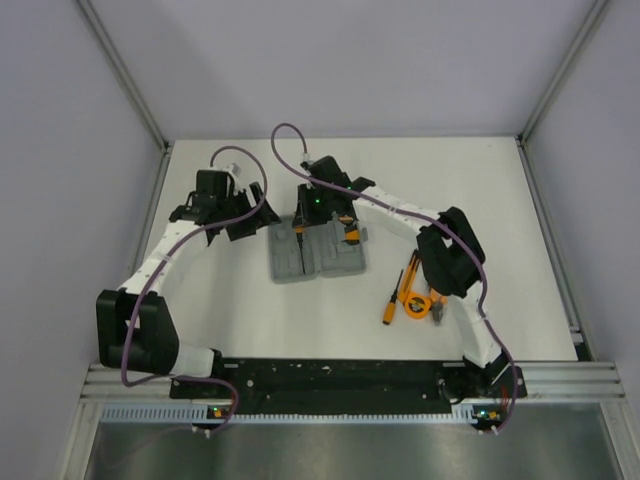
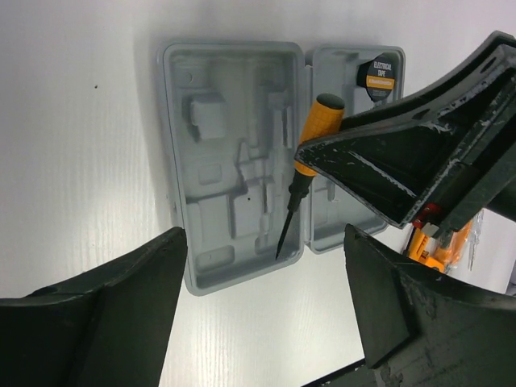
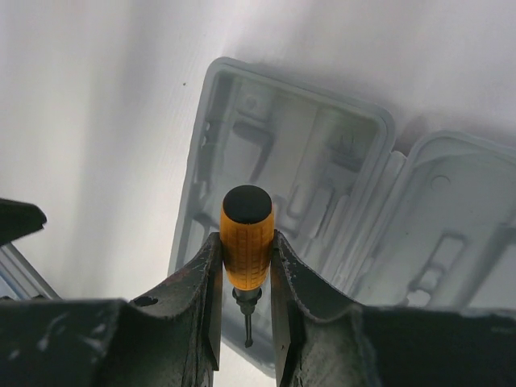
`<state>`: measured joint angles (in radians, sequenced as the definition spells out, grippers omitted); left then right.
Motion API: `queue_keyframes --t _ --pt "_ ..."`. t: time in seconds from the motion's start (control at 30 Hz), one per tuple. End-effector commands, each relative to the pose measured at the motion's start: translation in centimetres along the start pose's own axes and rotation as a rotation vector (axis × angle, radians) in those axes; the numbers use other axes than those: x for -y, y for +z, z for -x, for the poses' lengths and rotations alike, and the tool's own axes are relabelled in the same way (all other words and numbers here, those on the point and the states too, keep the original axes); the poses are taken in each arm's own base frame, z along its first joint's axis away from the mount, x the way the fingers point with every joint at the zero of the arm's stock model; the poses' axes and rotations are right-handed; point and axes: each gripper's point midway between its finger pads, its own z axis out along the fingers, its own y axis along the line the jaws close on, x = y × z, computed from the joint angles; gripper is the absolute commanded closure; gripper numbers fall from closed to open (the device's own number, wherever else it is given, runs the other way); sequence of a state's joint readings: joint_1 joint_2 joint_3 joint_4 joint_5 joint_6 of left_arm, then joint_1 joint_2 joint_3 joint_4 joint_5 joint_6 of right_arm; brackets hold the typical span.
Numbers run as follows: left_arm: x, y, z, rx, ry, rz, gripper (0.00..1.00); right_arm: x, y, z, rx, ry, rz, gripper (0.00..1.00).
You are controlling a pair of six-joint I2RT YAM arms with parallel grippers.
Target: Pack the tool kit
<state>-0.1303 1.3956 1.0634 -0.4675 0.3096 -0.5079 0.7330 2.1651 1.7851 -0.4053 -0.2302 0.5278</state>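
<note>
Your right end effector (image 3: 246,242) is clamped narrow on the orange plastic handle of the black-capped, black-shafted screwdriver (image 2: 310,145). It holds the screwdriver tip-down and tilted over the open flat grey plastic hinged case (image 2: 210,201), which lies on the white desk (image 1: 450,180) between the two arms. The tip hangs above the moulded half on the left of the left wrist view, close to the hinge. Whether it touches the plastic cannot be told.

The step is seating this screwdriver, and the long narrow channel beside the hinge looks like its bed. Turn the wrist until the shaft runs parallel to that channel. Then lay the tool flat rather than dropping it point first, since a tilted release will likely leave it propped on a rib. Lower slowly, let the handle meet its wider pocket, and only then part the fingers.

Your left end effector (image 1: 240,222) stands wide and empty just beside the case. It could steady the rim if the light case slides. A black roll of electrical tape (image 2: 379,76) sits in the other half. The loose orange-and-black tools (image 1: 412,300) wait near the right arm.
</note>
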Motion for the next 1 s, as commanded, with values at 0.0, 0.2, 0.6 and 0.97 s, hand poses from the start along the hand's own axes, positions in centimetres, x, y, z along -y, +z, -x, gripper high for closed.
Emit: queue_keyframes --t 0.0,0.2,0.6,0.97 --pt "0.4 0.6 -0.3 -0.018 -0.02 -0.042 0.18 -2.2 0.4 3.5 0.097 -0.003 0.036 0.95" --pt "1.6 0.5 -0.2 -0.014 0.0 -0.118 0.17 -0.8 2.3 3.1 0.082 -0.003 -0.008 0.95" --pt "1.3 0.7 -0.4 -0.019 0.003 -0.109 0.21 1.0 4.5 2.5 0.076 -0.016 -0.062 0.94" --pt "1.2 0.8 -0.5 -0.026 0.002 -0.104 0.23 1.5 5.2 2.2 0.07 0.071 -0.09 0.92"
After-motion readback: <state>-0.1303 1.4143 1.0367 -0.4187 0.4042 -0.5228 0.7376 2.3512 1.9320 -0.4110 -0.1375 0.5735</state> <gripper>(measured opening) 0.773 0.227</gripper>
